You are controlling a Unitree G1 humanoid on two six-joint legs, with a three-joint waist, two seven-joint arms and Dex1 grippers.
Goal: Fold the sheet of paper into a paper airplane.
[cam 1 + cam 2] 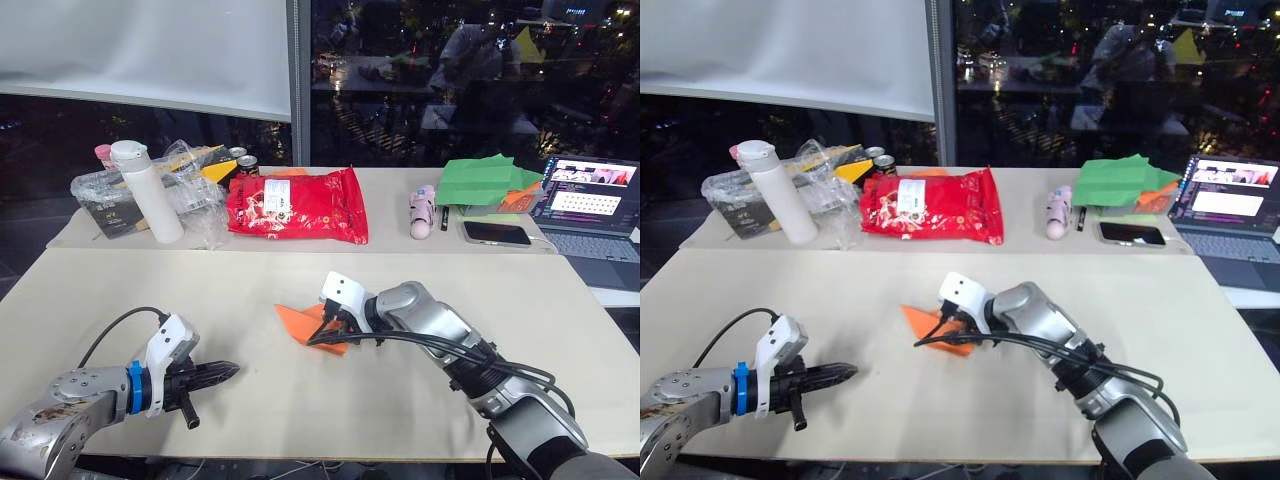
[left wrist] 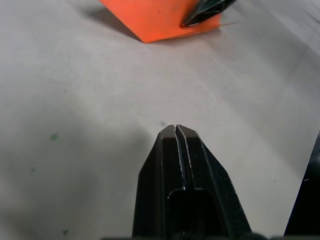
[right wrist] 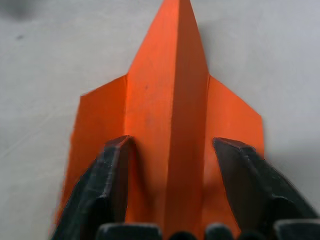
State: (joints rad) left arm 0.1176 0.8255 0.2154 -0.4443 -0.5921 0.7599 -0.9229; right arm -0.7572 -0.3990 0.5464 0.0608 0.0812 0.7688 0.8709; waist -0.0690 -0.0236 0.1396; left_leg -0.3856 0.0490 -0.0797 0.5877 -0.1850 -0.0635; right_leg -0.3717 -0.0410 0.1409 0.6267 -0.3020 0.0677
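Paper [image 1: 300, 322] lies near the middle of your table [image 1: 560, 320], folded into a pointed orange wedge with a raised fold down its middle and a flat wing on each side. Your right gripper [image 3: 172, 165] is half open, one finger [image 3: 112, 175] on each side of that fold, resting on the wings. Your left gripper [image 2: 176, 131] is pressed together and holds nothing, well apart from the paper. Bare table lies all around. A red bag [image 1: 295, 205] and a bottle [image 1: 150, 195] sit far back.
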